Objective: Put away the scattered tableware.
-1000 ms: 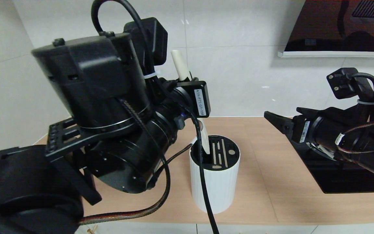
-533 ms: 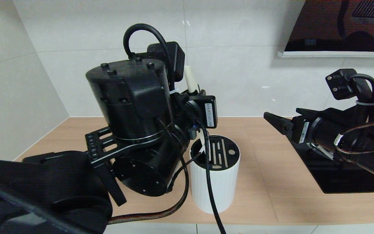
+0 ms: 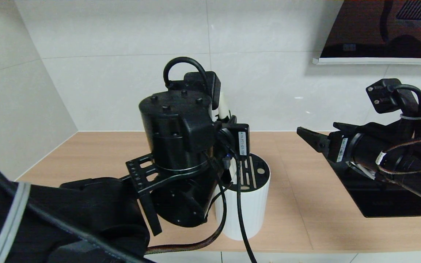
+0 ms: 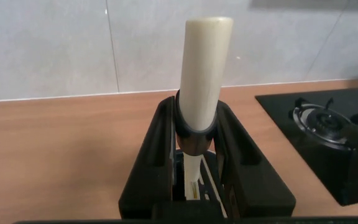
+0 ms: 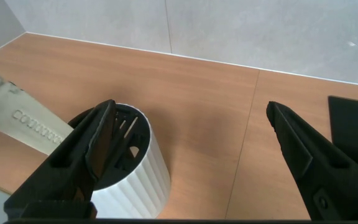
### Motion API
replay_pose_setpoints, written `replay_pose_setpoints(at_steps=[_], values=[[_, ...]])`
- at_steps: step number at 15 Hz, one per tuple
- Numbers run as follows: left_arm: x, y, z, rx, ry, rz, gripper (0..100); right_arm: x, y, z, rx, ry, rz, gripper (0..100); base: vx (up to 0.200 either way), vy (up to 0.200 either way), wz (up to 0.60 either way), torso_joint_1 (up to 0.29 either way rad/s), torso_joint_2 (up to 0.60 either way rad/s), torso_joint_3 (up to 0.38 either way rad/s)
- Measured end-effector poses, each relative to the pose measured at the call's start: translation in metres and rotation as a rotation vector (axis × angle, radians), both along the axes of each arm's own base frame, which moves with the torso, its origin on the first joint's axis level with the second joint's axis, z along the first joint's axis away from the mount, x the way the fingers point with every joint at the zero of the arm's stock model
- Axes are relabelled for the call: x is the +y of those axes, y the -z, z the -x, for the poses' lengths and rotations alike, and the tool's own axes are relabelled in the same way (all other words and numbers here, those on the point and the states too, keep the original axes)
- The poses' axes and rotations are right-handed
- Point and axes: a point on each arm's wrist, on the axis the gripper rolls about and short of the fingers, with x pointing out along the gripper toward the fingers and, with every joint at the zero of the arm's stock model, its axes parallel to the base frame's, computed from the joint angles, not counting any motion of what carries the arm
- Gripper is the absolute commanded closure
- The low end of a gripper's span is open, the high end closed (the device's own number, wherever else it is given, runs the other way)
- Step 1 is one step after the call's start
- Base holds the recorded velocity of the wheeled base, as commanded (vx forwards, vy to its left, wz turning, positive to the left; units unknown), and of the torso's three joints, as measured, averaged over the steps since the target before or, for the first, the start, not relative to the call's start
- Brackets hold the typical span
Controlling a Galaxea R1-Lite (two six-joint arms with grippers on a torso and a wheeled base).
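A white ribbed knife holder (image 3: 249, 212) with a black slotted top stands near the counter's front edge. My left gripper (image 3: 228, 121) is directly above it, shut on a knife with a cream handle (image 3: 223, 105). In the left wrist view the fingers (image 4: 163, 134) clamp the knife (image 4: 202, 68) at its dark collar, and the pale blade runs down into a slot. My right gripper (image 3: 307, 135) hangs open to the right of the holder, apart from it. Its view shows the holder (image 5: 143, 168) between its spread fingers (image 5: 95, 146), with the blade (image 5: 20, 118) slanting in.
A black cooktop (image 3: 382, 202) is set into the wooden counter (image 3: 305, 215) at the right, with a burner (image 4: 328, 118) showing in the left wrist view. White tiled walls close off the back and left. Bare counter lies left of the holder.
My left arm has come down and the knife has sunk deeper into the holder's slot, so less of the handle stands above it. The right arm has not moved.
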Motion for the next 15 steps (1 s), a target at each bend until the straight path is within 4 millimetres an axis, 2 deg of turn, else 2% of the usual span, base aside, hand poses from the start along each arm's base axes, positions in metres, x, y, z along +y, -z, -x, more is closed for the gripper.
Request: replay_pose_setpoints(at_steps=[13,15], values=[[-0.017,0.067,-0.014,0.131,-0.006,-0.095,100,0.0,0.001,0.0,0.003,0.0,0.002,0,0.0,0.0,0.0,0.0,0.0,0.0],[-0.018,0.071,-0.015,0.137,-0.008,-0.102,100,0.0,0.001,0.0,0.003,0.0,0.002,0,0.0,0.0,0.0,0.0,0.0,0.0]])
